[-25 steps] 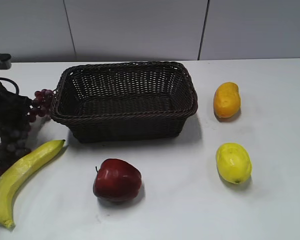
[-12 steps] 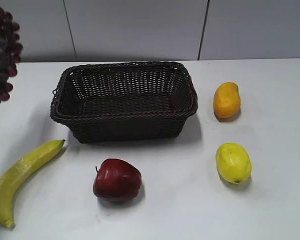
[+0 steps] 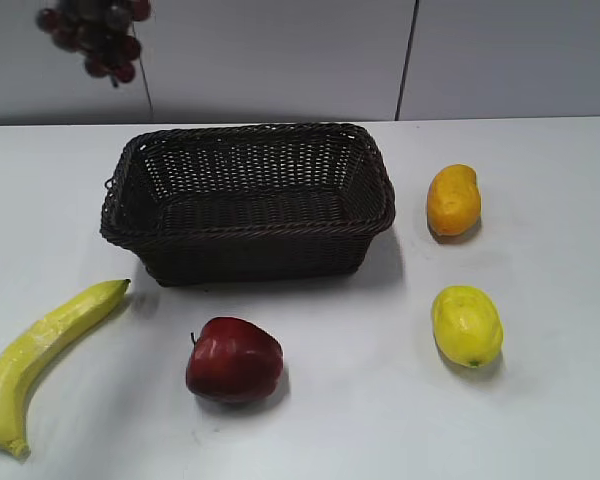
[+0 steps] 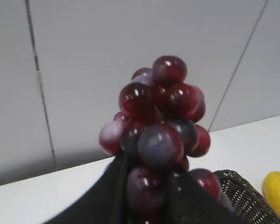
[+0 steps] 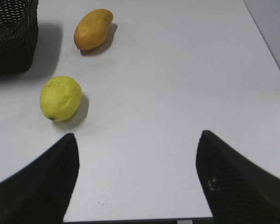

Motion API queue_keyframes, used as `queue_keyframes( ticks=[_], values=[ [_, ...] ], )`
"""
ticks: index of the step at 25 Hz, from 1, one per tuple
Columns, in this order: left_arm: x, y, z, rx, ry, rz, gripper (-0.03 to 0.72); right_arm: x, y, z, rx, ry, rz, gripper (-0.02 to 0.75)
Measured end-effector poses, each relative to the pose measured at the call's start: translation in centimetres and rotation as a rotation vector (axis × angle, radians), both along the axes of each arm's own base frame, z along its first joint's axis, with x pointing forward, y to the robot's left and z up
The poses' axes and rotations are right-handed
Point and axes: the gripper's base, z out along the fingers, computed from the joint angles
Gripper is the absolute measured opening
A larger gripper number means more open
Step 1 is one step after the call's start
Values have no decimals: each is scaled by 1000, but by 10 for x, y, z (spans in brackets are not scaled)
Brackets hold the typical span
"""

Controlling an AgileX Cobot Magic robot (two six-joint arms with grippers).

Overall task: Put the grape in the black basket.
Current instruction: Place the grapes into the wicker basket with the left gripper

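On the white table lie a banana at the front left, a red apple in front of the basket, an orange mango to the right of the basket and a yellow lemon nearer to the front on the right. None of them touches the basket. Nothing stands between the grape and the open top of the basket.

The grape hangs high in the air at the top left of the exterior view, before the grey wall, above and behind the back left corner of the black basket. Only its lower end is in view there, so I cannot tell its full length; the part that shows hangs downward.

In the left wrist view the left claw is clenched on the grape, its dark fingers pressing on both sides of the bunch, which points away from the camera.

The black basket shows only its woven bottom inside.

The right claw hovers released, its two fingers wide apart over bare table, near the lemon.
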Motion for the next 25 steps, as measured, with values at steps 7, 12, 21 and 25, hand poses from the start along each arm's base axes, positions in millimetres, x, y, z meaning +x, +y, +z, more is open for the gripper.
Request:
queue_keyframes(
  ticks=[7,12,21,25],
  values=[
    [25,-53,-67,252,68,-152,166,0,0,0,0,0,0,593],
    [41,-76,-127,396,161,-229,165,0,0,0,0,1,0,593],
    [51,-84,-162,430,215,-245,509,0,0,0,0,0,0,593],
    [49,-83,-150,394,204,-232,614,0,0,0,0,0,0,593]
  ],
)
